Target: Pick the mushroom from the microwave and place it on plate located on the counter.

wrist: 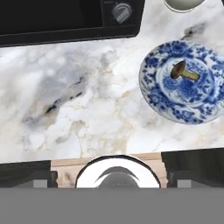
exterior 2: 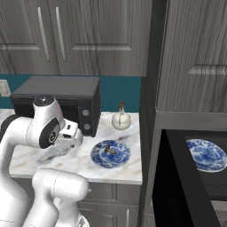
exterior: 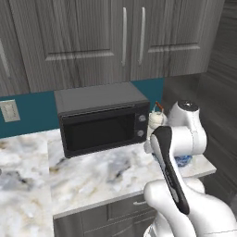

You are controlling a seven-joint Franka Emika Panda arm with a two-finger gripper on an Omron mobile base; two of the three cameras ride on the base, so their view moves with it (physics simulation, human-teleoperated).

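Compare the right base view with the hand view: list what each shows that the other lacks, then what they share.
Right base view alone: the microwave at right with its door open and a second blue plate inside, the upper cabinets, and the whole white teapot. Hand view alone: the light brown strip under the counter edge. Shared: the mushroom lying on the plate on the counter, beside the knobbed black oven.

The left base view is looking forward and down from behind the arm at the tabletop (exterior: 92, 176) and the black box oven (exterior: 102, 118). The right base view is facing the same tabletop from the other side, also taking in the plate (exterior 2: 110, 154) and the open microwave (exterior 2: 190, 173). The hand view is looking straight down, nearer, sharing the plate, the oven's front edge and the marble.
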